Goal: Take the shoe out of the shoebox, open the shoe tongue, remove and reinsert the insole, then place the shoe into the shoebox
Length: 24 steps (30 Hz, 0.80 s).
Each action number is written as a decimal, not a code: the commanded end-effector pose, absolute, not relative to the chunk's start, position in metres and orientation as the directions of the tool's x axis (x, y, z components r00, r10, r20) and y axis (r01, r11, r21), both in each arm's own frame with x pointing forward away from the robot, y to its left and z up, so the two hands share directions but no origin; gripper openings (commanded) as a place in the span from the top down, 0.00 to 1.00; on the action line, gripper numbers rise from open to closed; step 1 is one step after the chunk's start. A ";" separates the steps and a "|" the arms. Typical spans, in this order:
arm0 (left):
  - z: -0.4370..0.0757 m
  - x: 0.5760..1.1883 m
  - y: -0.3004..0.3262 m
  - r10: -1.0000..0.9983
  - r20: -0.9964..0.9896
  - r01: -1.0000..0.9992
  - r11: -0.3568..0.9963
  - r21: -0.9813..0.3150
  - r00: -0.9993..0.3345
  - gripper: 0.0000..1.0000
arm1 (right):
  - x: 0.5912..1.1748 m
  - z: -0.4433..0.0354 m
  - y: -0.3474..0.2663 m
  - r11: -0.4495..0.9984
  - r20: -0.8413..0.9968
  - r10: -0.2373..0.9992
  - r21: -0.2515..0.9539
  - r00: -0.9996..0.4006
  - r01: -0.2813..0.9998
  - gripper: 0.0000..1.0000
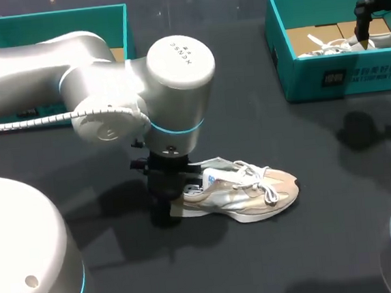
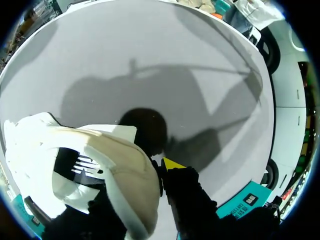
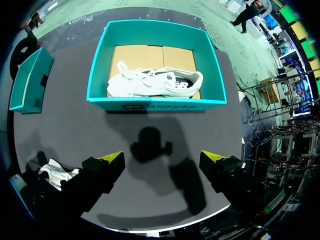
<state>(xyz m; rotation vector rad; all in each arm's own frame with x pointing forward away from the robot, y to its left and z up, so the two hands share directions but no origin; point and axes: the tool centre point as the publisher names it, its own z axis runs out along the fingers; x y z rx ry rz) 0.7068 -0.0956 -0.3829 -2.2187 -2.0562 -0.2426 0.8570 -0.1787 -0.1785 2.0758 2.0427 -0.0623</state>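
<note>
A beige and white shoe [image 1: 244,191] stands upright on the dark table, toe to the right. My left gripper [image 1: 165,207] stands straight down at its heel. In the left wrist view the heel collar [image 2: 125,175] sits between the fingers. One yellow-tipped finger [image 2: 173,164] presses its outer side; the other is hidden behind the shoe. My left gripper [image 2: 150,177] is shut on the heel. My right gripper [image 3: 161,159] hangs open and empty, high above the table in front of the teal shoebox [image 3: 102,57], which holds a second white shoe [image 3: 155,82].
The teal shoebox [image 1: 312,74] stands at the back right, with my right gripper [image 1: 363,32] in front of it. Another open teal box [image 1: 55,25] stands at the back left, partly behind my left arm.
</note>
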 end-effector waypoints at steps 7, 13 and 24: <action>-0.346 0.707 -0.084 0.993 0.093 0.996 -0.077 0.041 0.072 0.00 | 0.857 -0.179 -0.178 -0.004 -0.190 0.981 0.132 0.029 0.991 0.00; -0.301 0.713 -0.070 1.000 -0.010 0.999 -0.023 -0.024 0.023 0.00 | 0.857 -0.179 -0.178 -0.004 -0.190 0.981 0.132 0.029 0.991 0.00; -0.250 0.718 -0.031 0.956 -0.138 0.913 0.196 -0.359 -0.259 0.00 | 0.857 -0.179 -0.178 -0.004 -0.190 0.981 0.132 0.029 0.991 0.00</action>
